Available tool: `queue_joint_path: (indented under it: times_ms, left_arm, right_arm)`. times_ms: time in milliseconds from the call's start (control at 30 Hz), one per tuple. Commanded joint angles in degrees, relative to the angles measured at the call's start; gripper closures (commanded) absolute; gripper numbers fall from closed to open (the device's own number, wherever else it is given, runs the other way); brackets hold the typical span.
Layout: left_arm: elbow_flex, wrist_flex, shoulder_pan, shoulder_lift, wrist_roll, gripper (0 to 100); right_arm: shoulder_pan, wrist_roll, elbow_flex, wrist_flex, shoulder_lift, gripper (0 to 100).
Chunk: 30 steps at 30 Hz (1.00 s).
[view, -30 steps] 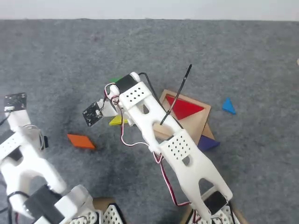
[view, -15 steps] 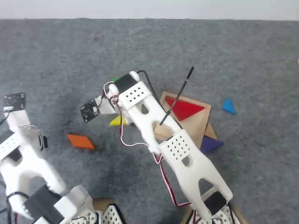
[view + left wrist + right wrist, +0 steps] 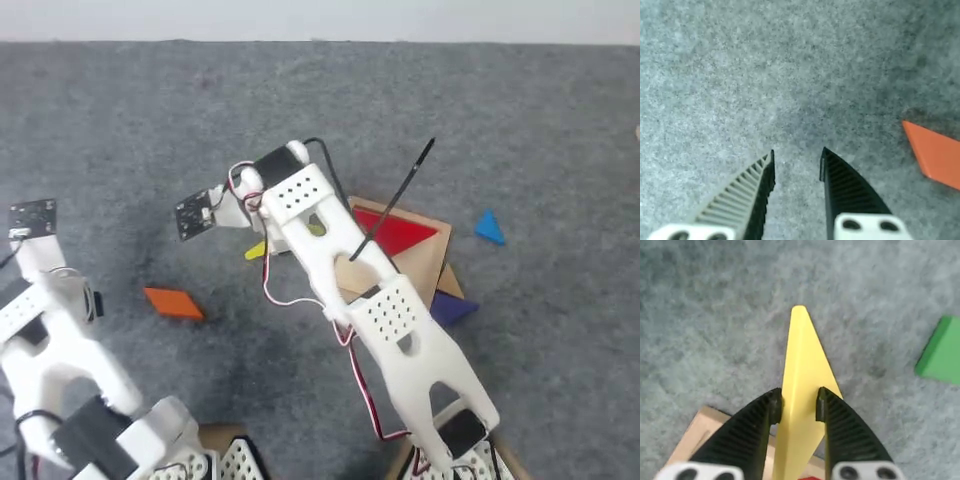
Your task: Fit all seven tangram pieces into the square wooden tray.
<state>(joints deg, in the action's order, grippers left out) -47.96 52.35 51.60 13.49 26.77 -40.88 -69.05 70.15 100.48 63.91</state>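
So the flat yellow triangle piece [image 3: 802, 370] is pinched on edge between the closed fingers of the right hand [image 3: 799, 402], tip pointing away from the wrist. A corner of the square wooden tray [image 3: 687, 442] is seen close by the hand. A green piece [image 3: 941, 352] is lying on the grey felt bench [image 3: 120, 130] near it, apart from the yellow one.

Compared with a second ago, the right arm [image 3: 345, 275] is swung a bit toward the tray and its wrist is shifted farther up the bench. Less of the yellow triangle is seen from above now: just a small sliver poking out beside the arm, left of the tray, where a wider wedge was showing before. The green bit that was peeking out past the wrist earlier is now covered by the arm in the high view.

Everything else is left as it was. The red triangle [image 3: 400, 235] is seated in the tray, and the small blue triangle [image 3: 489, 227] is on the felt off to the tray's right. The purple triangle [image 3: 452, 308] is tucked against the tray's near corner, and the orange parallelogram [image 3: 174, 302] is out on the felt between the two arms. The left hand [image 3: 797, 155] is held open over bare felt with nothing between its fingers, and the left arm [image 3: 55, 350] isn't moved at all.
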Motion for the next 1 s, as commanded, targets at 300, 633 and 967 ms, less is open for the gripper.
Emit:
queue_joint_path:
  times_ms: [300, 633, 967]
  left_arm:
    - [0.31, -1.05, 0.18, 2.46, 0.7, 85]
    - [0.31, -1.14, 0.18, 2.37, 0.7, 85]
    - [0.22, -2.37, 0.18, 2.02, 0.7, 85]
  right_arm:
    - [6.81, 11.25, 1.76, 2.33, -2.77, 99.1]
    - [14.2, 17.32, 7.82, 2.51, -2.86, 99.1]
    - [16.22, 20.13, 3.34, 2.51, -12.09, 99.1]
